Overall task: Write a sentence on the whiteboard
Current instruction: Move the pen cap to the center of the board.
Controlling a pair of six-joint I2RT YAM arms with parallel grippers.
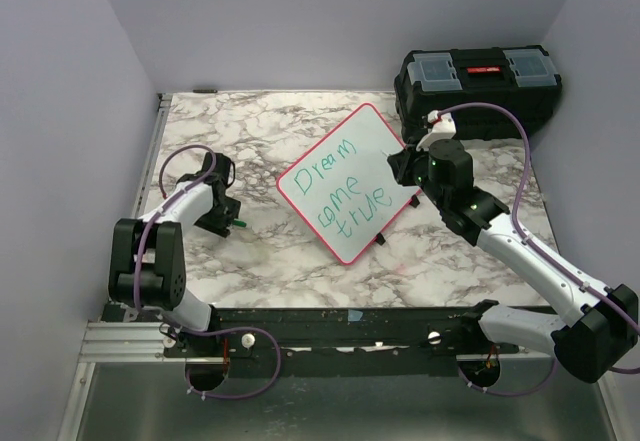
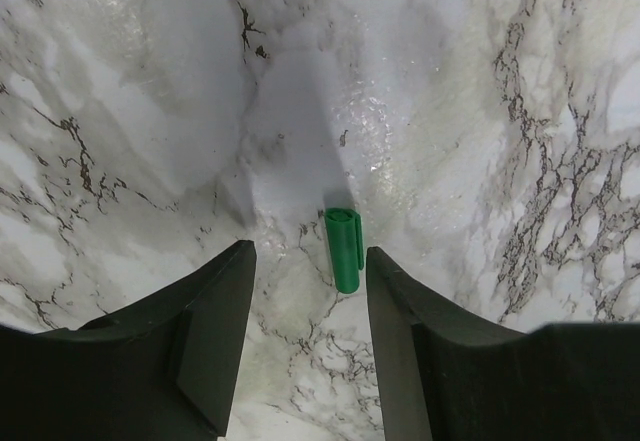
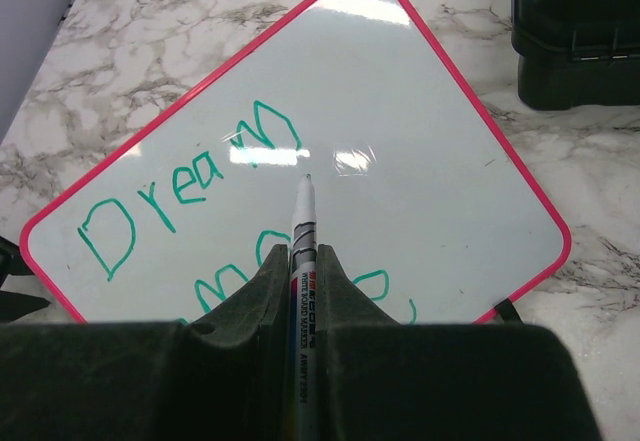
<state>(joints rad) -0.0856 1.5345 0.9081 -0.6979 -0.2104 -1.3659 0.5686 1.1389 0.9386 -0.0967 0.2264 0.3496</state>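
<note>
Left gripper: the left gripper [image 2: 310, 253] was lowered close over the worktop [image 2: 150, 111] with its jaws partly apart, gripping nothing.
Between its fingers: a small green cap [image 2: 345, 249] lay flat on the marble, just beside the right-hand finger and clear of the other one; whether it touched that finger could not be told.
Right gripper: the right gripper [image 3: 303, 253] was clamped tight on a marker [image 3: 303, 219], whose barrel ran out forward between the fingers.
Marker tip: it pointed over the whiteboard [image 1: 378, 151] just below the "m" of the first word; contact with the board could not be judged.
Marker print: red lettering along the barrel read "WHITE BOARD MARKER"; the smaller print beneath it was too fine to read.
Whiteboard place: it stood propped at a slant on the worktop between the two arms, turned cornerwise, its far corner near a black toolbox [image 1: 478, 86] at the back right.
Sentence: the sentence [image 1: 340, 193] in green handwriting read "Dream come true", one word to each line, slanting across the board.
Rim: a thin red-pink edge with rounded corners, and a small black clip [image 1: 380, 238] at the near edge.
Cut off: in the right wrist view the gripper covered the lower part of the board, so only "Dream" and parts of the other two words showed; the toolbox was cropped at the top corner there.
Hard to see: from above, the cap was only a green speck at the left gripper.
</note>
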